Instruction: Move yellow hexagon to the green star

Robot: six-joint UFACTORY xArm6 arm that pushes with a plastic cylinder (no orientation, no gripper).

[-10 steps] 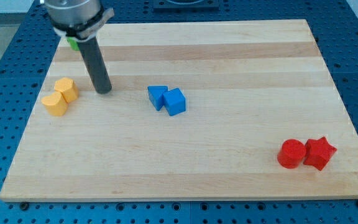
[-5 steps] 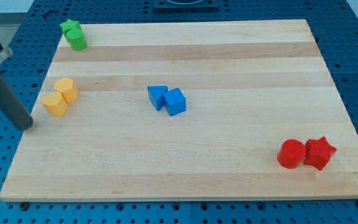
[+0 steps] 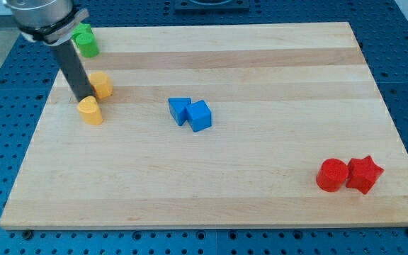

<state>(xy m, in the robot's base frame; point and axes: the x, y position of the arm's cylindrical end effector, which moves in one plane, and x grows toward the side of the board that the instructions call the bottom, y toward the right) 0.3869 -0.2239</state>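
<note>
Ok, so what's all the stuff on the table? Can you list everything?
Board: 1, pale wood, fills the middle of the view.
Green blocks: 2, touching, board's top left corner; shapes partly hidden.
Yellow hexagon: 1, left side, below the green blocks.
Yellow block: 1, just below the hexagon, toward the view's left.
Blue blocks: 2, touching, near the middle.
Red cylinder: 1, bottom right.
Red star: 1, touching the cylinder's right.
My tip: 1, dark rod end, just left of the hexagon, above the other yellow block.
</note>
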